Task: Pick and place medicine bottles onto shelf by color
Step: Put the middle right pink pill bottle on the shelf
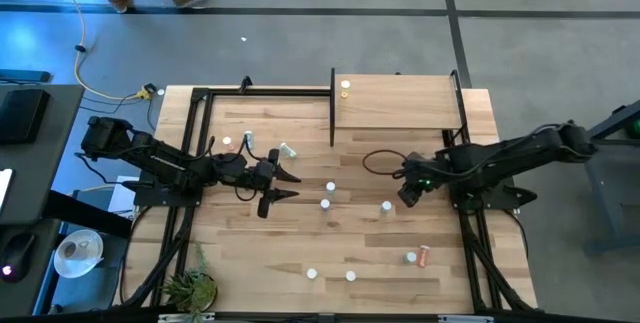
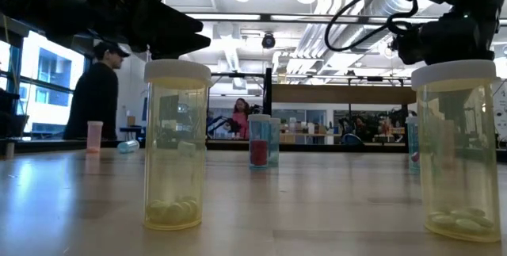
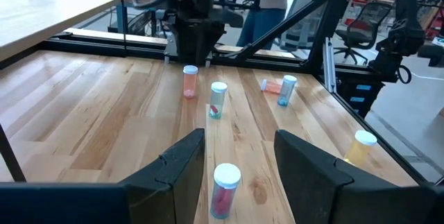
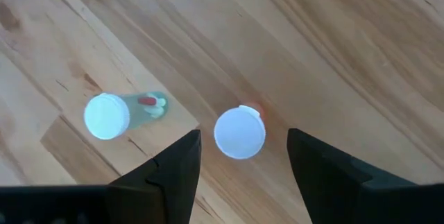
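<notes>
A: Seen from above, the left gripper (image 1: 285,185) hovers over the middle of the bench (image 1: 260,253), fingers parted and holding nothing. Its wrist camera frames a red-filled bottle (image 3: 225,191) standing between the two fingers (image 3: 182,160), untouched.

B: The right gripper (image 1: 404,191)?

A: Poised over the bench's right half, jaws half open and empty. Its camera looks straight down on a white-capped bottle (image 4: 239,132) between its fingers, with a teal bottle (image 4: 118,115) just beside.

B: Where do the medicine bottles stand?

A: Scattered across the bench. One yellow bottle with a white cap (image 1: 345,87) sits on the shelf (image 1: 400,103), near its far left corner. Three stand mid-bench between the two grippers (image 1: 330,187) (image 1: 325,204) (image 1: 386,207). A pink-red bottle (image 1: 424,255) lies on its side near the right front, touching an upright one (image 1: 410,258). Two more (image 1: 312,274) (image 1: 350,276) stand at the front edge.

B: From bench height?

A: Two yellow bottles (image 2: 176,145) (image 2: 455,151) loom close, pills at the bottom. A person (image 2: 97,97) stands in the room behind.
</notes>
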Controlling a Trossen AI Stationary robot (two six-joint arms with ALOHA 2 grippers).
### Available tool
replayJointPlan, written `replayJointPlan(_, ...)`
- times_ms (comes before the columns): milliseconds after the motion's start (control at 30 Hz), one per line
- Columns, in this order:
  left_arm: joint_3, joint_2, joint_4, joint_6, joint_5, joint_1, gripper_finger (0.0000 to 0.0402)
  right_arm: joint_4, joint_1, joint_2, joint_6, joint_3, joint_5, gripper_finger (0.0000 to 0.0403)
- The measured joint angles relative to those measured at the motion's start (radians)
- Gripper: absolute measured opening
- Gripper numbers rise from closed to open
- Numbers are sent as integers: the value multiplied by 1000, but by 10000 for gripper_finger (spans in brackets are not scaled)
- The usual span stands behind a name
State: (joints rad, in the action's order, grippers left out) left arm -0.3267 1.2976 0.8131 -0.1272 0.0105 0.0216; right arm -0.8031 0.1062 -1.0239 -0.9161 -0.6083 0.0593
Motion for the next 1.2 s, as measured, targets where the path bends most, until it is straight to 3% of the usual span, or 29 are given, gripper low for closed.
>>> replayJointPlan(600, 0, 0, 0, 0, 0, 0, 165, 46, 0, -112, -3, 0, 0, 198)
replayJointPlan(1200, 0, 0, 0, 18, 0, 0, 165, 50, 0, -117, -2, 0, 0, 105)
